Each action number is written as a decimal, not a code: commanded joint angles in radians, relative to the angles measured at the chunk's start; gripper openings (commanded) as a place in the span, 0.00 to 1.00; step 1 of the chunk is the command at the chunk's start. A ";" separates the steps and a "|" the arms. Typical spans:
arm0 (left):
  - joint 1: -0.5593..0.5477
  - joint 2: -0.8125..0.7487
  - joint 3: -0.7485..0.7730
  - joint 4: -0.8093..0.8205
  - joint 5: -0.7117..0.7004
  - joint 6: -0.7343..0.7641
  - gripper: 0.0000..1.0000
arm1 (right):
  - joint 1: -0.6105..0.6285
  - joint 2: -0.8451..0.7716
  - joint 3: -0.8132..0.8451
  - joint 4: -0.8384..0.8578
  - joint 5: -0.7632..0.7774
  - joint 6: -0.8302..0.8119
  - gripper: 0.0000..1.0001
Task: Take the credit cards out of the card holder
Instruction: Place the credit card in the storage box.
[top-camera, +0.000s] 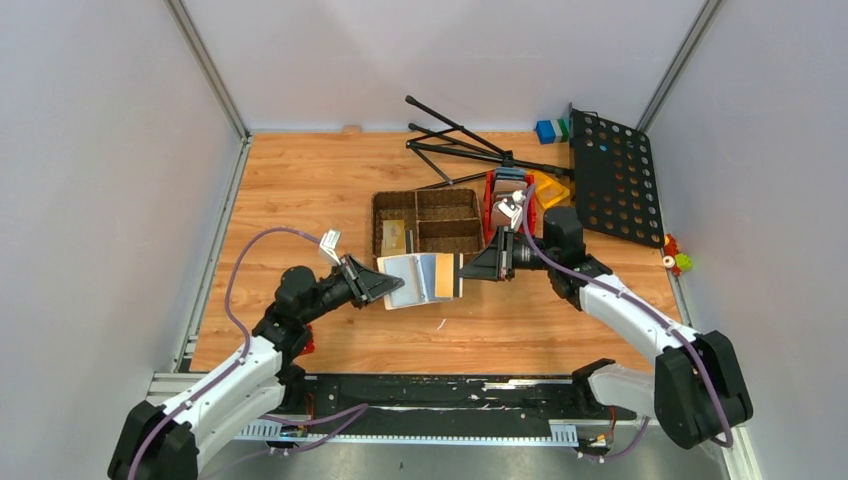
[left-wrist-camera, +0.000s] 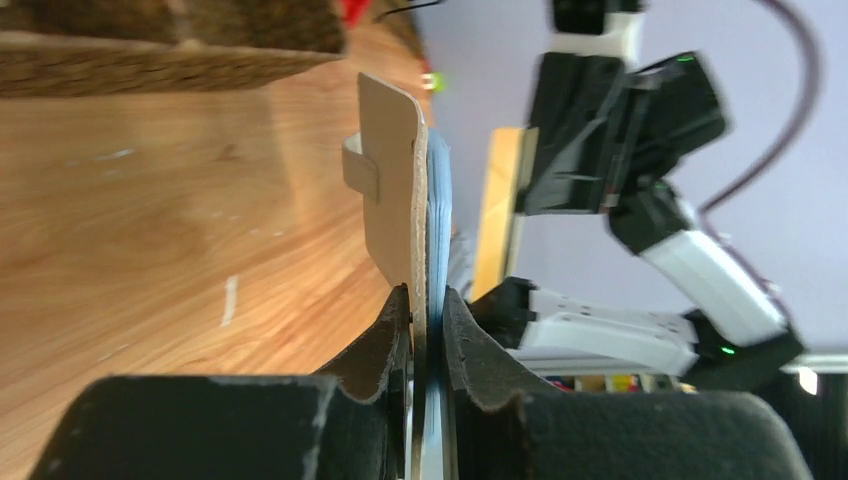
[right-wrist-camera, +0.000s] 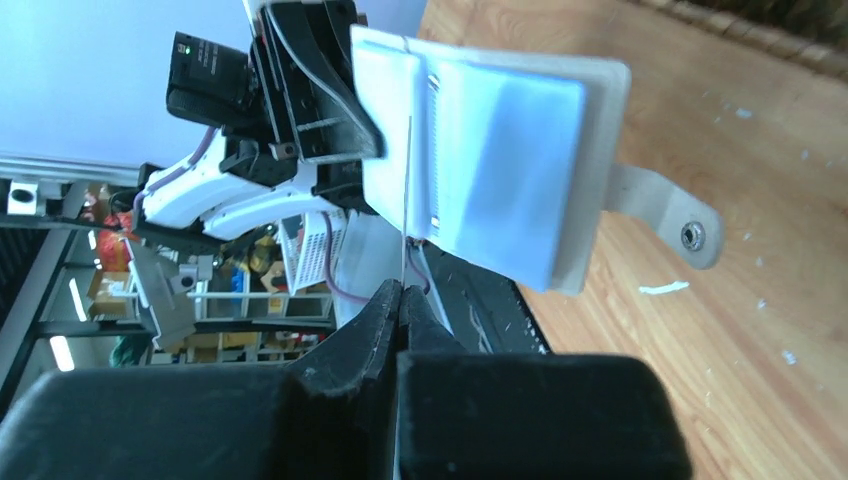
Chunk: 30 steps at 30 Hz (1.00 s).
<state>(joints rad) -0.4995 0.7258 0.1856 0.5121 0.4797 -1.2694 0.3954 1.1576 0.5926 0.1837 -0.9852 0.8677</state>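
- A wooden bench (top-camera: 300, 200) sits between pale grey walls, and the two arms meet above its middle.
- The left pincer (top-camera: 384, 285) is closed tight on the left edge of the card holder (top-camera: 410, 281). The holder hangs open above the bench with its pale blue inside facing up and its strap tab (right-wrist-camera: 665, 205) loose.
- A tan-gold credit card (top-camera: 446, 277) is out of the holder, at its right side, just in front of a woven basket (top-camera: 450, 238).
- The right pincer (top-camera: 467, 270) is clamped fully on the card's outer end.
- At the far right lies a black perforated panel (top-camera: 615, 180).
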 joint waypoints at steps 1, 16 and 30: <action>0.016 -0.013 0.111 -0.358 -0.062 0.190 0.11 | -0.006 0.060 0.120 -0.065 0.070 -0.091 0.00; 0.016 0.071 0.242 -0.739 -0.137 0.484 0.10 | 0.111 0.558 0.628 -0.176 0.293 -0.212 0.00; 0.016 0.076 0.251 -0.742 -0.218 0.545 0.10 | 0.162 0.878 0.936 -0.321 0.356 -0.319 0.12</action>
<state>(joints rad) -0.4881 0.8009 0.3969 -0.2714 0.2771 -0.7589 0.5495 1.9987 1.4422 -0.1268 -0.6144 0.5953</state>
